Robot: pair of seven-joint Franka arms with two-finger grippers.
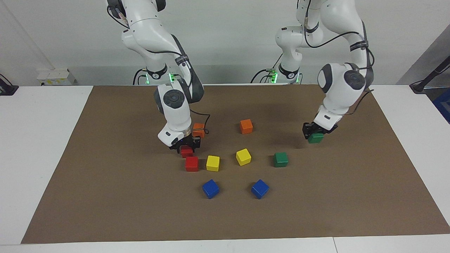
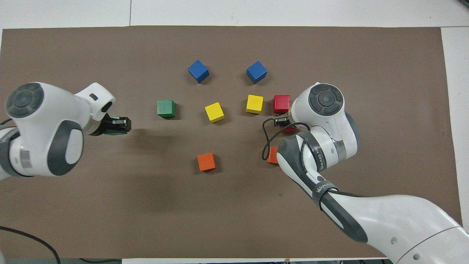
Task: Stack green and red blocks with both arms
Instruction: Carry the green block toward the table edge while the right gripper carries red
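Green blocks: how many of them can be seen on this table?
2. One green block is clamped in the shut left gripper, over the mat toward the left arm's end. The other sits on the mat, beside the yellow blocks. None seems hidden.

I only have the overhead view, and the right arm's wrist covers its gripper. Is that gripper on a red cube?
Observer: Yes. In the facing view the right gripper is closing on a red cube, just nearer the robots than the other red cube.
Operator: Is it off the table yet?
Observer: I can't tell. It sits low against the brown mat, and I see no clear gap under it.
Operator: And the left arm's cube?
Observer: The left gripper is shut on a green cube. It looks raised over bare mat toward the left arm's end of the table, with a shadow below it.
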